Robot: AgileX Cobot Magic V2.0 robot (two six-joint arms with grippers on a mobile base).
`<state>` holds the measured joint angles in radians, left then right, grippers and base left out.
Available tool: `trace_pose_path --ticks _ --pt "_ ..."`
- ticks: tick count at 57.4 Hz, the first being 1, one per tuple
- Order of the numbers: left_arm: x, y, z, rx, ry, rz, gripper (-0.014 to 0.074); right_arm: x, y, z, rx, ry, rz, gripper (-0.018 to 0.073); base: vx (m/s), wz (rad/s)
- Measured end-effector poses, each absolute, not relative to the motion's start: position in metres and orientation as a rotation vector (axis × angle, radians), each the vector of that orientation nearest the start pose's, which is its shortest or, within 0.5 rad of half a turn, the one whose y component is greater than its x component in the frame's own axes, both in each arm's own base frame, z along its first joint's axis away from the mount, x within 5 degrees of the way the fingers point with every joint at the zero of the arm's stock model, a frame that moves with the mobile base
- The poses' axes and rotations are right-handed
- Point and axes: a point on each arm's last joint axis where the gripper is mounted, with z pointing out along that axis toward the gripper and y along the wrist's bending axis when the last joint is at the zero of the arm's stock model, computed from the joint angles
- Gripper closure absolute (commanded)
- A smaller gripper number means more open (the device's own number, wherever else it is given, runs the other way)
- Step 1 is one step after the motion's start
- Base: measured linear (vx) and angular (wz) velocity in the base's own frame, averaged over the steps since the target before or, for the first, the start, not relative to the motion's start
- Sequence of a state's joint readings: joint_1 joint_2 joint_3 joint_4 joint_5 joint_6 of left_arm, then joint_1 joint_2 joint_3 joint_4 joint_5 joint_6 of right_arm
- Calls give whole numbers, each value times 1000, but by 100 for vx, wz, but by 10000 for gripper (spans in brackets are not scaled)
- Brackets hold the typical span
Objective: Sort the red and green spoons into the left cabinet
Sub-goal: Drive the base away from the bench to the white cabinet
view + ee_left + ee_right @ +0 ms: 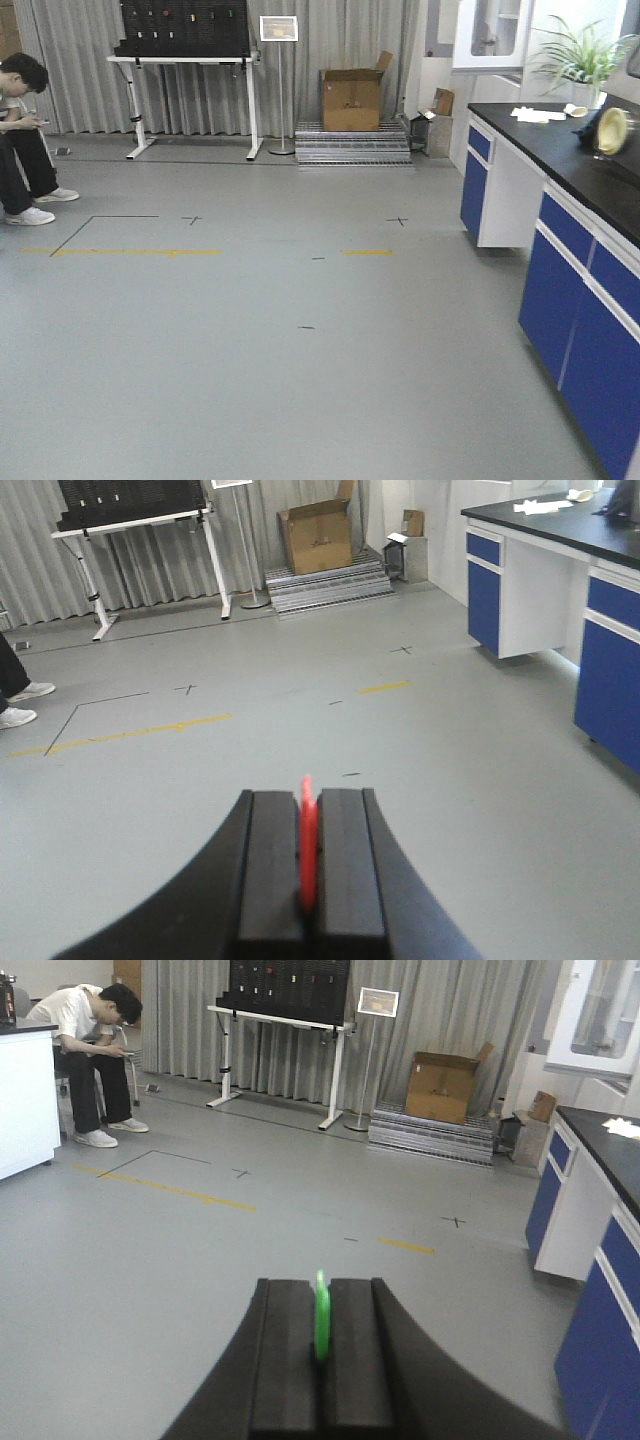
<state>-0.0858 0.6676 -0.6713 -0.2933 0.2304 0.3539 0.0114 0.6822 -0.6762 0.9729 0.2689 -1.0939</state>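
Two yellow tape strips [120,251] cross grey floor [300,400] beyond both pincers; left pincer [308,805] clenches a slim red plastic spoon [309,855], right pincer [322,1290] a slim green plastic spoon [322,1325].

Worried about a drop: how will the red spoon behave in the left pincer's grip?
Probably light and fairly stiff: the red spoon shows as a thin plastic sliver upright between the pads of the shut left pincer. Being smooth and narrow, it may pivot or slip if jolted.
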Motion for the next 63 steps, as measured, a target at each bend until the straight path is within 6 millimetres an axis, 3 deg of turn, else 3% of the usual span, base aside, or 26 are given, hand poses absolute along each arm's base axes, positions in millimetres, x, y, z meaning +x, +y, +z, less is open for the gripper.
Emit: trace_pose_path --ticks 63 --pt "139 -18 361 180 1692 -70 597 142 22 367 -290 1616 86 563 61 8"
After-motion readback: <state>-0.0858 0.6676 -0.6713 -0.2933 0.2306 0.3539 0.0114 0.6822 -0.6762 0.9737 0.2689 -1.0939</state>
